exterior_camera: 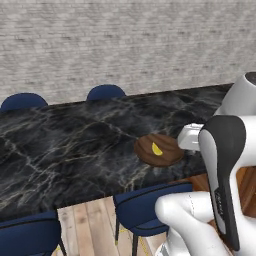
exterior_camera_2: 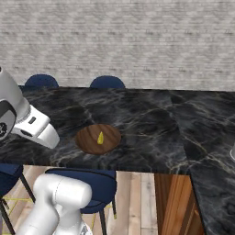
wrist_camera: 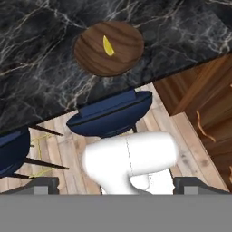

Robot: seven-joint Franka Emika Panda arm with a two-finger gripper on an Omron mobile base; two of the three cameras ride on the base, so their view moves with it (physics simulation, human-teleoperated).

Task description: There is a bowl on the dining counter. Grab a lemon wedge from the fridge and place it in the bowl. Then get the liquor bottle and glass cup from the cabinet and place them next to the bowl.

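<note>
Lemon wedge [wrist_camera: 108, 45] lies inside the bowl [wrist_camera: 122, 56] on the dining counter [wrist_camera: 41, 77], near its edge above a blue chair [wrist_camera: 108, 115]. Gripper [wrist_camera: 116, 185] hangs above, jaws wide, holding nothing.

A: What stands along the near edge?

B: A navy blue chair [exterior_camera: 145, 210] with dark legs, its seat tucked partly under the overhang. A second blue chair [exterior_camera: 27, 235] sits further left, low in the left base view.

A: And on the far side?

B: Two rounded blue chair backs [exterior_camera: 105, 92] rise side by side, just past the far edge.

A: Behind them?

B: A pale grey brick wall [exterior_camera_2: 119, 41] spans the whole background.

A: The ground?

B: Light wooden plank floor [exterior_camera: 87, 227], with thin yellow lines near the chair legs in the hand view.
</note>
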